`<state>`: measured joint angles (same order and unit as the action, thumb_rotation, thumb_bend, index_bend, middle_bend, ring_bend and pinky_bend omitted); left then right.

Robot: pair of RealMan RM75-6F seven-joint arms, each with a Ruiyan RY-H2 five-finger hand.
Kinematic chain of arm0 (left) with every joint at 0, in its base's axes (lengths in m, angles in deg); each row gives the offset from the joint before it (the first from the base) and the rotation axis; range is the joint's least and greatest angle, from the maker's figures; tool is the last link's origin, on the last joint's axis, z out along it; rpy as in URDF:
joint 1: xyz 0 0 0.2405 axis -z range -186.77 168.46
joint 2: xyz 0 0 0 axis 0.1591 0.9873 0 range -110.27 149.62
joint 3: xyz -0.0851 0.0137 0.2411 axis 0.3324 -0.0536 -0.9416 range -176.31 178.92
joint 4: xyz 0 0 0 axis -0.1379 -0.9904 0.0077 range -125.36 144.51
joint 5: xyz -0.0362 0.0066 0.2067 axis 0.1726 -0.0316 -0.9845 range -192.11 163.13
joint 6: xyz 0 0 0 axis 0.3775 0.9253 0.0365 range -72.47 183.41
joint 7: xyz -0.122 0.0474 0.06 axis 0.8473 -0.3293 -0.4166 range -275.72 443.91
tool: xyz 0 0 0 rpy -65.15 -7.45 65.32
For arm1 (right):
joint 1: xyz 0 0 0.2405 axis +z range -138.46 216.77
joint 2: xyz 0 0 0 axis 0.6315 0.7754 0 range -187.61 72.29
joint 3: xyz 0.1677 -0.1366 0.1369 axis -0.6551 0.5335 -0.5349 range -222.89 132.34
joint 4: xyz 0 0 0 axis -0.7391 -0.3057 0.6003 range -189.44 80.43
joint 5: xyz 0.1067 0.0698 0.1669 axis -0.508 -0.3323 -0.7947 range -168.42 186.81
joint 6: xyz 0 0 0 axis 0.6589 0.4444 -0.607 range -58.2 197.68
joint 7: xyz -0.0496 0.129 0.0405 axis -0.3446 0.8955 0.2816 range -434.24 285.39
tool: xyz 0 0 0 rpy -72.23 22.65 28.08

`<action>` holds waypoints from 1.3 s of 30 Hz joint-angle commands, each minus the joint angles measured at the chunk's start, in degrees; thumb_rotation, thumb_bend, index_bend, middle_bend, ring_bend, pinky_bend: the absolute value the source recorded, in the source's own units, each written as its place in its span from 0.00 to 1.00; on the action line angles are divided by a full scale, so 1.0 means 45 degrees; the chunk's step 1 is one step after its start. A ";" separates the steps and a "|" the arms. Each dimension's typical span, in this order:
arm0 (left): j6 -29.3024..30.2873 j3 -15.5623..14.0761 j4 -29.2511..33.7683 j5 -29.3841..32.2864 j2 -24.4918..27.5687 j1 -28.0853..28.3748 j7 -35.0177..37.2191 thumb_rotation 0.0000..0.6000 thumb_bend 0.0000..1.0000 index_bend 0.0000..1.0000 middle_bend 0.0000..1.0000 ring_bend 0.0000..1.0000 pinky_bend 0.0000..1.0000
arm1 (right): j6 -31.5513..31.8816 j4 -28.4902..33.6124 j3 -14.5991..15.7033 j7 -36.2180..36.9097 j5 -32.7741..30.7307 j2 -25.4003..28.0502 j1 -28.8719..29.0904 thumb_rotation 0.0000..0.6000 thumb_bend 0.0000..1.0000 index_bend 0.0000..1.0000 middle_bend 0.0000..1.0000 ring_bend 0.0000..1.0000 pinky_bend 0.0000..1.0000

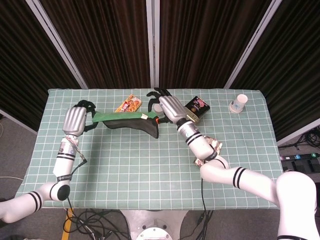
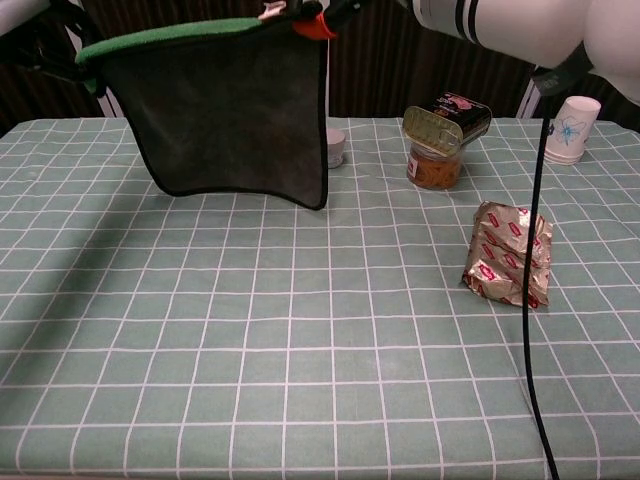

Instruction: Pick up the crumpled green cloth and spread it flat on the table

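The green cloth (image 1: 127, 120) (image 2: 230, 110) hangs stretched in the air between both hands, its green top edge taut and a dark sheet drooping below, well above the checked table (image 2: 300, 330). My left hand (image 1: 76, 119) grips the cloth's left corner; in the chest view only its dark fingers (image 2: 55, 40) show at the top left. My right hand (image 1: 170, 107) pinches the right corner beside an orange tag (image 2: 312, 24), and only a little of it shows at the top edge of the chest view.
A tin on a jar (image 2: 440, 135), a foil snack packet (image 2: 510, 252) and a paper cup (image 2: 568, 128) sit on the right. A small white jar (image 2: 335, 147) stands behind the cloth. A snack pack (image 1: 129, 104) lies at the back. A black cable (image 2: 532, 300) hangs at right.
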<state>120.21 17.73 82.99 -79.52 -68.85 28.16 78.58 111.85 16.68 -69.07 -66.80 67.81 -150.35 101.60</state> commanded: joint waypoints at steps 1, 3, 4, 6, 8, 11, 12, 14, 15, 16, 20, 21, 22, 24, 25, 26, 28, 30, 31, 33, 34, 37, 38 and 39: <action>0.0006 -0.0793 0.0479 -0.0772 0.0282 -0.0359 -0.0025 1.00 0.53 0.65 0.39 0.24 0.40 | -0.0301 0.0128 0.0699 0.0948 0.1052 -0.0022 -0.0498 1.00 0.49 0.69 0.19 0.02 0.00; 0.0022 -0.1225 0.0793 -0.1275 0.0509 -0.0509 0.0011 1.00 0.53 0.65 0.39 0.24 0.40 | -0.0315 0.0373 0.0944 0.1313 0.1480 0.0085 -0.0701 1.00 0.49 0.69 0.19 0.02 0.00; 0.0044 -0.1387 0.0926 -0.1497 0.0601 -0.0565 0.0057 1.00 0.53 0.65 0.39 0.24 0.40 | -0.0320 0.0482 0.1043 0.1438 0.1635 0.0137 -0.0781 1.00 0.49 0.69 0.19 0.02 0.00; 0.0058 -0.1763 0.1166 -0.2065 0.0796 -0.0638 0.0156 1.00 0.53 0.65 0.39 0.24 0.40 | -0.0317 0.0774 0.1240 0.1731 0.1932 0.0243 -0.0963 1.00 0.49 0.69 0.19 0.02 0.00; -0.0015 -0.2084 0.1433 -0.2465 0.0984 -0.0672 0.0068 1.00 0.53 0.65 0.39 0.24 0.40 | -0.0317 0.1099 0.1435 0.1971 0.2214 0.0337 -0.1118 1.00 0.49 0.69 0.19 0.02 0.00; -0.0229 -0.2445 0.1870 -0.2849 0.1263 -0.0653 -0.0230 1.00 0.52 0.64 0.39 0.24 0.39 | -0.0302 0.1478 0.1745 0.2030 0.2594 0.0454 -0.1269 1.00 0.49 0.68 0.19 0.02 0.00; -0.0362 -0.2601 0.2078 -0.2976 0.1383 -0.0636 -0.0397 1.00 0.52 0.64 0.39 0.24 0.39 | -0.0328 0.1628 0.1888 0.2009 0.2721 0.0511 -0.1322 1.00 0.49 0.68 0.19 0.02 0.00; -0.0556 -0.2819 0.2385 -0.3127 0.1543 -0.0620 -0.0624 1.00 0.52 0.64 0.38 0.24 0.39 | -0.0343 0.1847 0.2079 0.1994 0.2872 0.0576 -0.1412 1.00 0.49 0.68 0.19 0.02 0.00; -0.0677 -0.2963 0.2581 -0.3210 0.1648 -0.0620 -0.0771 1.00 0.52 0.64 0.38 0.24 0.39 | -0.0356 0.1989 0.2195 0.2018 0.2962 0.0619 -0.1475 1.00 0.49 0.68 0.19 0.02 0.00; -0.0737 -0.3050 0.2717 -0.3265 0.1727 -0.0625 -0.0889 1.00 0.52 0.63 0.38 0.24 0.39 | -0.0341 0.2093 0.2264 0.2059 0.3016 0.0646 -0.1533 1.00 0.49 0.68 0.19 0.02 0.00; -0.1011 -0.3408 0.3317 -0.3442 0.2088 -0.0663 -0.1318 1.00 0.51 0.63 0.38 0.24 0.39 | -0.0237 0.2383 0.2558 0.2223 0.3315 0.0709 -0.1766 1.00 0.49 0.68 0.19 0.02 0.00; -0.1105 -0.3489 0.3449 -0.3462 0.2158 -0.0664 -0.1385 1.00 0.51 0.63 0.38 0.24 0.39 | -0.0235 0.2402 0.2616 0.2250 0.3363 0.0702 -0.1800 1.00 0.49 0.68 0.19 0.02 0.00; -0.1206 -0.3567 0.3565 -0.3485 0.2218 -0.0658 -0.1438 1.00 0.51 0.63 0.38 0.24 0.39 | -0.0239 0.2395 0.2666 0.2269 0.3402 0.0685 -0.1825 1.00 0.49 0.68 0.19 0.02 0.00; -0.1427 -0.3714 0.3769 -0.3508 0.2284 -0.0646 -0.1494 1.00 0.50 0.63 0.38 0.24 0.39 | -0.0330 0.2369 0.2783 0.2339 0.3453 0.0628 -0.1858 1.00 0.49 0.68 0.19 0.02 0.00; -0.1503 -0.3766 0.3821 -0.3529 0.2295 -0.0638 -0.1534 1.00 0.49 0.63 0.38 0.24 0.39 | -0.0374 0.2382 0.2829 0.2390 0.3476 0.0606 -0.1872 1.00 0.49 0.68 0.19 0.02 0.00; -0.1571 -0.3816 0.3859 -0.3554 0.2308 -0.0627 -0.1603 1.00 0.49 0.63 0.38 0.24 0.39 | -0.0406 0.2407 0.2880 0.2433 0.3520 0.0586 -0.1887 1.00 0.49 0.68 0.19 0.02 0.00; -0.1699 -0.3905 0.3940 -0.3583 0.2331 -0.0607 -0.1797 1.00 0.49 0.62 0.37 0.24 0.39 | -0.0422 0.2453 0.3014 0.2445 0.3691 0.0555 -0.1919 1.00 0.49 0.68 0.19 0.02 0.00; -0.1863 -0.3960 0.3939 -0.3529 0.2291 -0.0589 -0.1877 1.00 0.49 0.62 0.37 0.24 0.39 | -0.0354 0.2351 0.3139 0.2263 0.3837 0.0461 -0.1945 1.00 0.49 0.68 0.19 0.02 0.00; -0.1969 -0.3977 0.3929 -0.3471 0.2277 -0.0570 -0.1906 1.00 0.48 0.61 0.37 0.24 0.39 | -0.0334 0.2276 0.3182 0.2180 0.3851 0.0388 -0.1956 1.00 0.49 0.68 0.19 0.02 0.00; -0.2196 -0.3995 0.3886 -0.3356 0.2248 -0.0511 -0.1974 1.00 0.48 0.60 0.36 0.24 0.39 | -0.0383 0.2187 0.3279 0.2136 0.3793 0.0203 -0.1998 1.00 0.49 0.68 0.19 0.02 0.00; -0.2270 -0.4016 0.3891 -0.3326 0.2254 -0.0494 -0.2040 1.00 0.48 0.60 0.36 0.24 0.39 | -0.0432 0.2200 0.3329 0.2162 0.3780 0.0144 -0.2015 1.00 0.49 0.68 0.19 0.02 0.00; -0.2458 -0.4123 0.3974 -0.3303 0.2304 -0.0462 -0.2258 1.00 0.48 0.59 0.36 0.24 0.39 | -0.0497 0.2125 0.3559 0.1984 0.3917 -0.0058 -0.2046 1.00 0.49 0.68 0.19 0.02 0.00; -0.2548 -0.4161 0.4015 -0.3275 0.2334 -0.0443 -0.2326 1.00 0.48 0.59 0.36 0.24 0.39 | -0.0490 0.2085 0.3607 0.1928 0.3946 -0.0129 -0.2060 1.00 0.49 0.68 0.19 0.02 0.00; -0.2683 -0.4209 0.4076 -0.3227 0.2376 -0.0411 -0.2417 1.00 0.48 0.59 0.36 0.24 0.39 | -0.0517 0.2050 0.3663 0.1895 0.3958 -0.0210 -0.2075 1.00 0.49 0.67 0.19 0.02 0.00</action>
<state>108.64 -0.94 101.05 -94.27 -58.37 26.14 68.05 109.64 26.13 -52.87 -58.02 85.45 -150.96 92.36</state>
